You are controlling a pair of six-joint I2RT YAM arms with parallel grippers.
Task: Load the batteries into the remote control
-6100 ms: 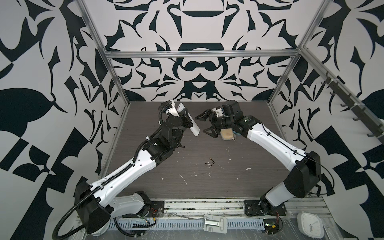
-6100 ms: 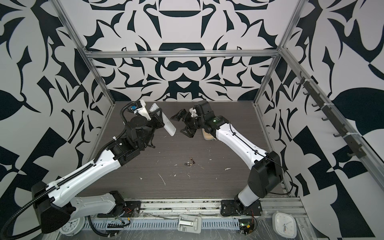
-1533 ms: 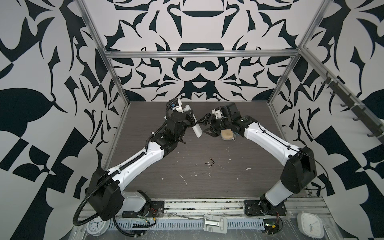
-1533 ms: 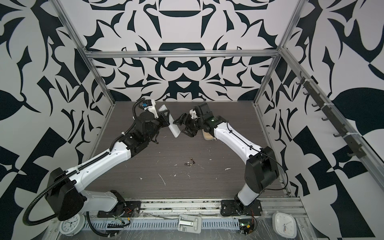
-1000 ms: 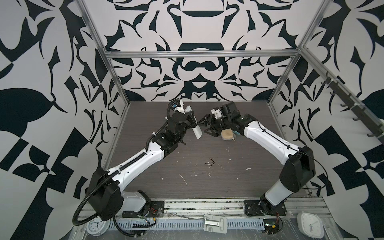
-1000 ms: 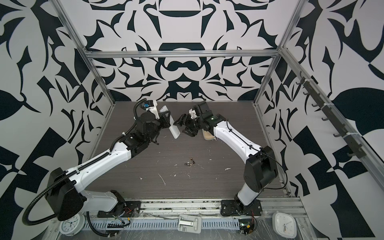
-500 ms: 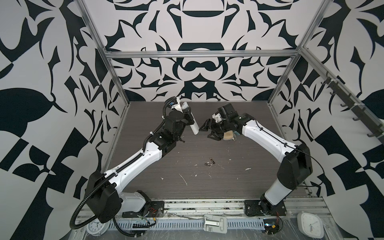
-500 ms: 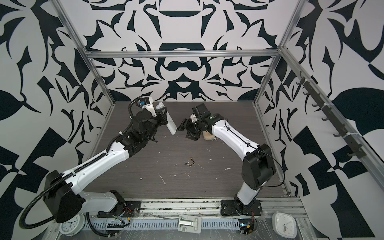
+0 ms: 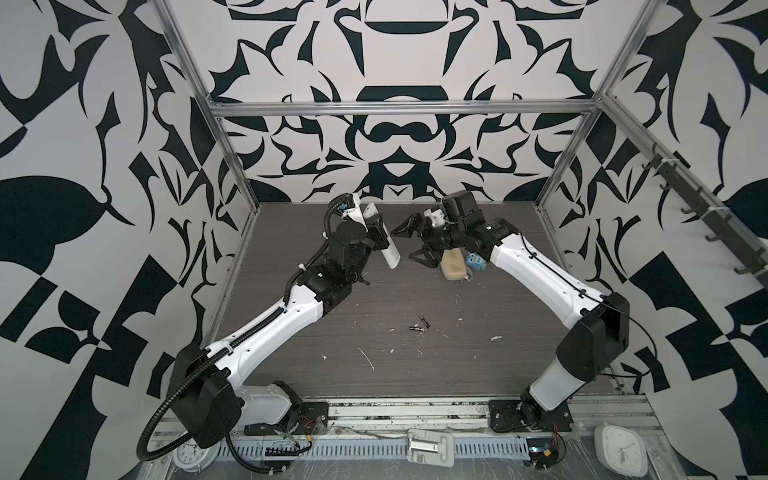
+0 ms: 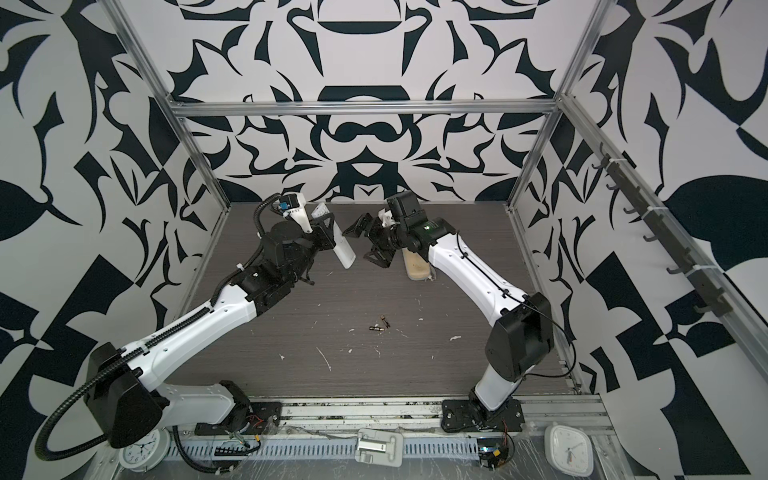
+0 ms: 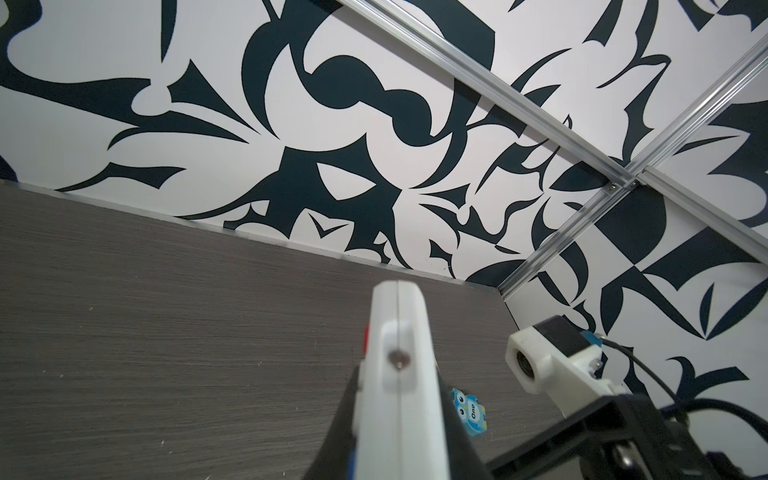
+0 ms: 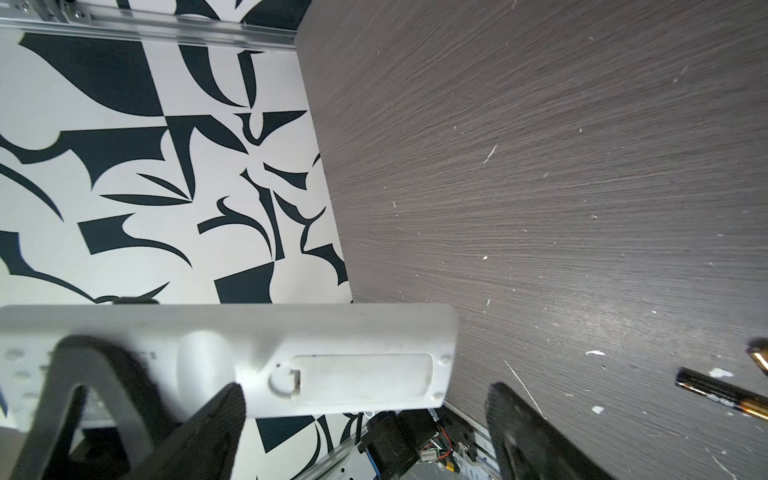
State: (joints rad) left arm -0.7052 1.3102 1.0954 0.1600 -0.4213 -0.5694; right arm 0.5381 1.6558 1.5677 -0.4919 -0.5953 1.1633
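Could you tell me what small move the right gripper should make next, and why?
Probably bring the open right gripper onto the battery cover to work it off: the cover is on the remote control that the left gripper holds aloft, with the batteries on the table.

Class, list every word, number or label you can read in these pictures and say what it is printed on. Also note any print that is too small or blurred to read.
"One": on the small blue owl-printed piece lying on the table.
Print on the battery: blurred, not readable.
Raised marks on the back of the remote control: too faint to read.
Dials of the clocks at the near edge: numerals too small to read.
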